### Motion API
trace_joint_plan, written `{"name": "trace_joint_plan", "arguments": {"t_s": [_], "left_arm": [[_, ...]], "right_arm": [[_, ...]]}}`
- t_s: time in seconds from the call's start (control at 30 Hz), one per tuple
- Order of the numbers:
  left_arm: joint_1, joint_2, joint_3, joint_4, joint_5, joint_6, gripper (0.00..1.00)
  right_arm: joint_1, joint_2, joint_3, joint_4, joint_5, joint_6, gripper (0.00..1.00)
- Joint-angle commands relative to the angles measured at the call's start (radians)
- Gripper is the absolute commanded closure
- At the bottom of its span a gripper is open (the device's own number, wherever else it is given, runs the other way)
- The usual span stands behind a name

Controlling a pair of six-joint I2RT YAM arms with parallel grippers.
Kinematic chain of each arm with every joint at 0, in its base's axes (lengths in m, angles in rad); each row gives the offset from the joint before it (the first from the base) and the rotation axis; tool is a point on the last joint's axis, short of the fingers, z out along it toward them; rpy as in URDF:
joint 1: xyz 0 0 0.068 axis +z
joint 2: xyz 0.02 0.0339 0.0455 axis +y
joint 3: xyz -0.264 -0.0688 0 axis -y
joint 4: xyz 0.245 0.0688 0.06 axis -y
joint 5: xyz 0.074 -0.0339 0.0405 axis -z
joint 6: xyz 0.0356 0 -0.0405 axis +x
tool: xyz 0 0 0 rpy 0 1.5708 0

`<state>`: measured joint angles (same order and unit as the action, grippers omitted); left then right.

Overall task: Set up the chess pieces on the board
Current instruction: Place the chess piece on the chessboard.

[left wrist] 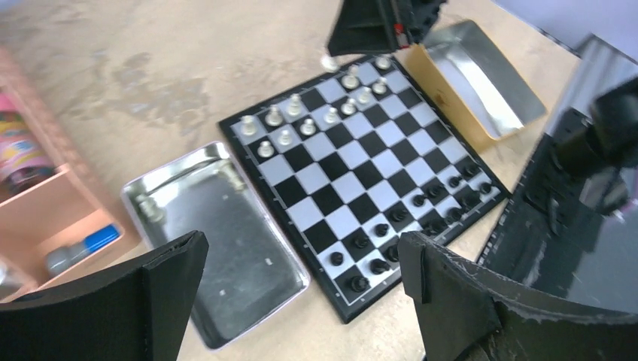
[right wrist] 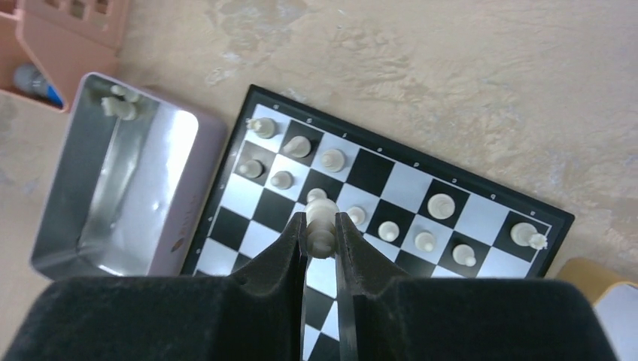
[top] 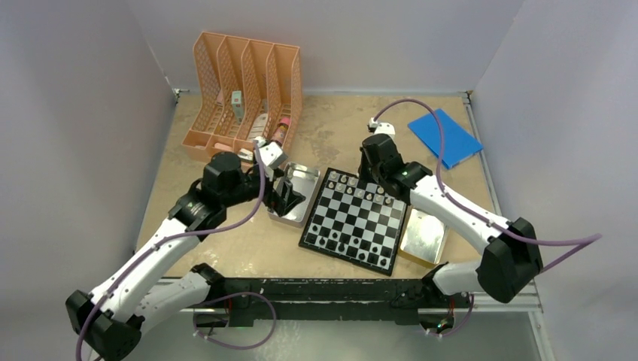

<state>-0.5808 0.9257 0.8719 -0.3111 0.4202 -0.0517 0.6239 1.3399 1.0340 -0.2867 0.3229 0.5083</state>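
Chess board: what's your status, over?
Left tool open, empty. Right tool shut on white piece over board. Spare pieces in tin. No obstruction seen.
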Motion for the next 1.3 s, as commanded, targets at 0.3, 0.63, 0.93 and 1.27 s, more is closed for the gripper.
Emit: {"name": "trace_joint_plan", "arguments": {"t_s": [0.3,0.63,0.93,1.27], "left_arm": [[0.005,-0.165,-0.11,0.0,-0.255,-0.064,0.0],[0.005,-0.14,-0.107,-0.01,-0.217,-0.042,0.0],[0.005,-0.147,-0.106,-0.009,-0.213,-0.039,0.01],[0.006,-0.147,-0.107,-0.015,-0.207,-0.042,0.01]], "right_arm": [[-0.053,0.122,0.03,0.04,0.088,0.032,0.87],[-0.056,0.192,0.017,0.051,0.093,0.059,0.86],[-0.066,0.216,0.011,0.052,0.082,0.067,0.85],[-0.068,0.271,0.015,0.1,0.049,0.056,0.84]]}}
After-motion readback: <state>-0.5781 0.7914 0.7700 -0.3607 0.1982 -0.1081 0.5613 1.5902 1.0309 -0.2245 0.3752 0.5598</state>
